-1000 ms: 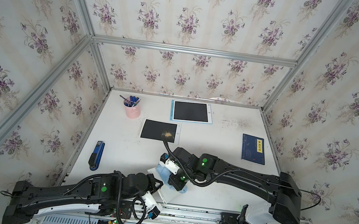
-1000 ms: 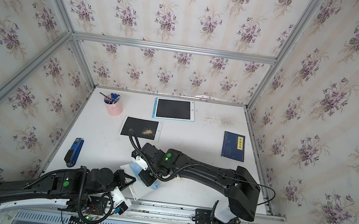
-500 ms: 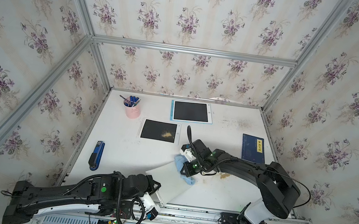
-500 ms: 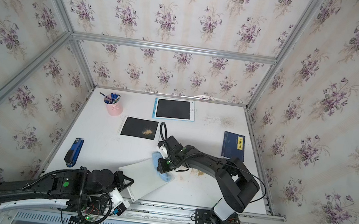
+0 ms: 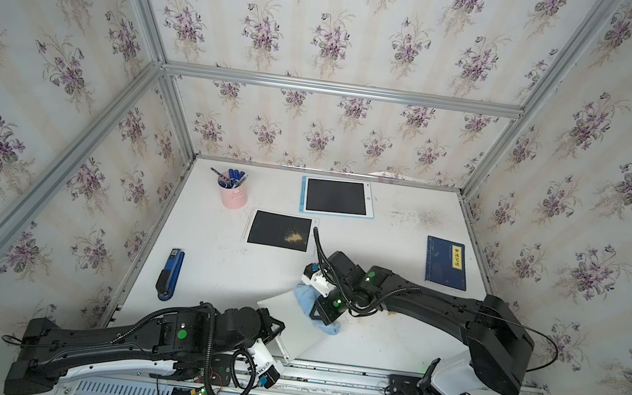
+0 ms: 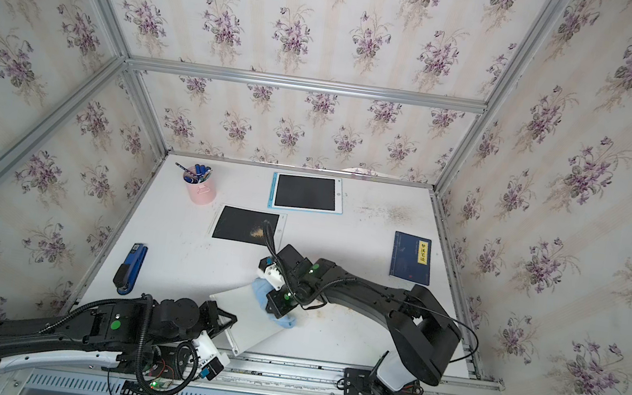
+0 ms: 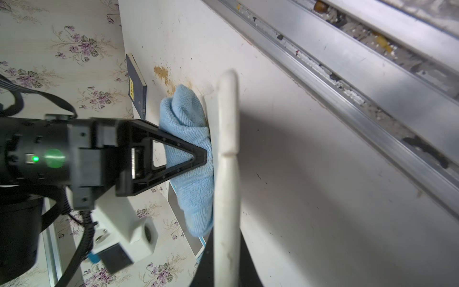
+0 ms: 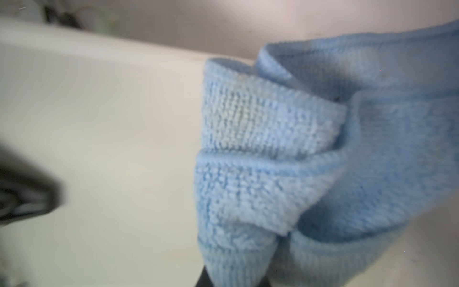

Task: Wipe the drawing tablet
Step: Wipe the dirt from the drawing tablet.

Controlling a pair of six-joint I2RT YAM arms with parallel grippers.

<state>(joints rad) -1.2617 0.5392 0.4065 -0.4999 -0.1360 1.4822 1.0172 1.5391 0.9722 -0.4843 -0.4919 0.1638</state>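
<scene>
Plainly, in both top views the drawing tablet (image 5: 299, 337) is at the table's (image 5: 219, 273) 6 o'clock, by the front rail, lifted at a slant with a pale face up. The left gripper (image 5: 279, 327) is clamped on its near-left edge, probably to brace it so that it cannot slide under pressure. The right gripper (image 5: 322, 313), pinched shut on a bunched blue cloth (image 5: 305, 294), presses the cloth onto the tablet's 1 o'clock corner. A wiping stroke seems in hand.

Around them stand a pen cup (image 5: 234, 195) at 11 o'clock, a blue-framed slate (image 5: 337, 197) at 12, a dusty black sheet (image 5: 279, 230) near the centre, a book (image 5: 446, 263) at 2 and a stapler (image 5: 170, 274) at 8. All are well apart from the tablet, and nothing blocks the stroke.

In the left wrist view the tablet (image 7: 227, 119) shows edge-on. The cloth (image 7: 188, 124) is squashed between the right claw's tip (image 7: 198, 155) and the tablet's face. Brown crumbs (image 7: 161, 73) lie on the table just beyond the cloth and could be dragged back on.

In the right wrist view the folded cloth (image 8: 273, 161) covers the jaws and lies against the pale face (image 8: 99, 124).
</scene>
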